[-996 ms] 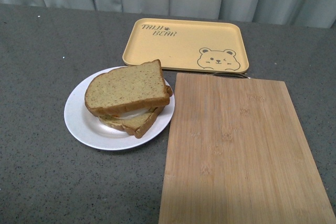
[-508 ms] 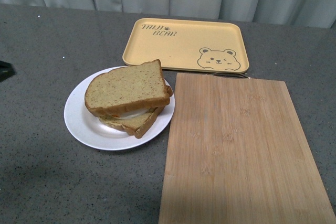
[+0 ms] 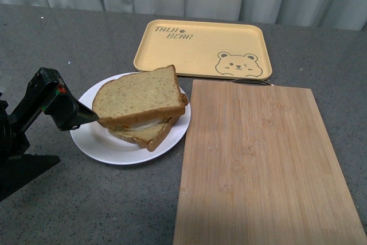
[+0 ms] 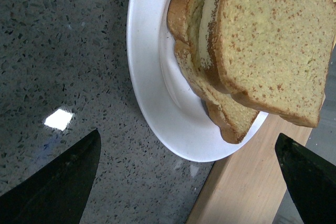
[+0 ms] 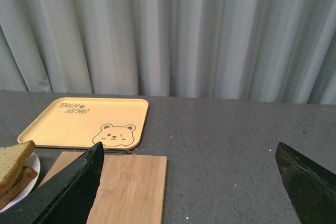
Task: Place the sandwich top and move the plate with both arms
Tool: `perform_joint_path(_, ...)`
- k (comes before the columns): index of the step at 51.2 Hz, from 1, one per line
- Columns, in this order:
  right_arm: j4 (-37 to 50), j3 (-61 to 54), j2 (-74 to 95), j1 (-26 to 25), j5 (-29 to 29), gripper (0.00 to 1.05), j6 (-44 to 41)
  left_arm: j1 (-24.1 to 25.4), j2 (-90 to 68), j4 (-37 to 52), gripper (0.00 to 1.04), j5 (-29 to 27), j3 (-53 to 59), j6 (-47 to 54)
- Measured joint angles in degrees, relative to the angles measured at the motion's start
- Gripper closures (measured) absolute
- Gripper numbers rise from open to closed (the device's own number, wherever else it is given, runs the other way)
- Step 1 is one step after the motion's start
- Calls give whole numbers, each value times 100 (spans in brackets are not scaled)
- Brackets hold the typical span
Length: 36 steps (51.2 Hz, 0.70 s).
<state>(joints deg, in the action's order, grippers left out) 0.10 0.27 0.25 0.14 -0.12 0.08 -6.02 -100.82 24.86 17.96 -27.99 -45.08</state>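
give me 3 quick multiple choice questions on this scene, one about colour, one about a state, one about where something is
1. The tray with the bear drawing is: A white, B yellow, C blue.
2. The left gripper is: A open, B shut with nothing in it, C shut on a fork.
3. The sandwich top lies: A on the tray, B on the lower slice on the plate, C in the left gripper.

Answers:
1 B: the front view shows the tray plainly yellow.
2 A: the left wrist view shows its fingers wide apart, gripping nothing.
3 B: it rests on top of the stack on the plate, with the gripper beside the rim and apart from it.
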Motion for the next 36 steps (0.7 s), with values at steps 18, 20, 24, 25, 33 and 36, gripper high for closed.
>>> perform_joint_path(18, 0, 0, 0, 0, 0, 9, 0, -22, -745, -144, 27, -33, -321, 127)
perform_joint_path(20, 0, 0, 0, 0, 0, 9, 0, -22, -811, -133, 32, -7, -337, 116)
perform_joint_path(24, 0, 0, 0, -2, 0, 9, 0, -39, -933, -98, 43, 13, -396, 74)
perform_joint_path(25, 0, 0, 0, 0, 0, 9, 0, -46, -973, -79, 46, 33, -424, 31)
perform_joint_path(33, 0, 0, 0, 0, 0, 9, 0, -55, -1215, 11, 68, 184, -623, -199)
perform_joint_path(36, 0, 0, 0, 0, 0, 9, 0, -55, -1333, 68, 79, 225, -710, -321)
